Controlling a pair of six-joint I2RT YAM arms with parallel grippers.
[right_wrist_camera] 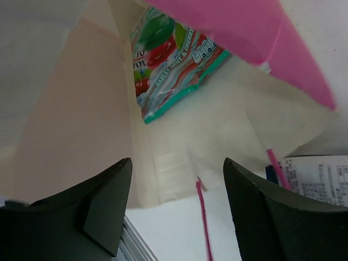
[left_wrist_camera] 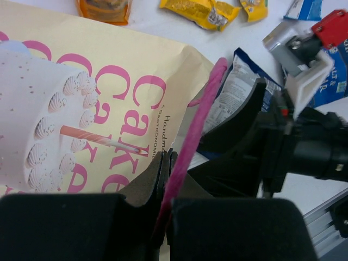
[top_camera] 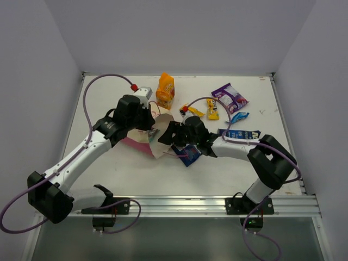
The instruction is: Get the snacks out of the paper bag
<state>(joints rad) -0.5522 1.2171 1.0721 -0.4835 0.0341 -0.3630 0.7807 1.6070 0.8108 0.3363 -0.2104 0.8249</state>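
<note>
A: On the table (top_camera: 125,174), where does the paper bag (top_camera: 142,145) lie?

B: Near the middle, on its side, with the mouth turned to 3 o'clock.

A: What does the left gripper (left_wrist_camera: 166,166) do?

B: Its fingers are pressed together on the pink cord handle of the bag, close to the mouth.

A: And the right gripper (right_wrist_camera: 176,168)?

B: It stands at the mouth with its fingers wide apart and holds nothing. Its camera looks inside, where a teal-white packet (right_wrist_camera: 171,60) lies deep in the bag.

A: Which snacks are outside?

B: A dark blue packet (top_camera: 188,156) lies just beside the mouth, at 5 o'clock from the bag, partly under the right gripper. The orange pouch (top_camera: 165,90) is at 12 o'clock, near the far edge. At 2 o'clock lie a yellow packet (top_camera: 212,109), a smaller yellow packet (top_camera: 196,112), the purple packet (top_camera: 230,98) and a tiny blue packet (top_camera: 238,117). A second dark blue packet (top_camera: 239,134) lies at 3 o'clock, beyond the right arm.
</note>
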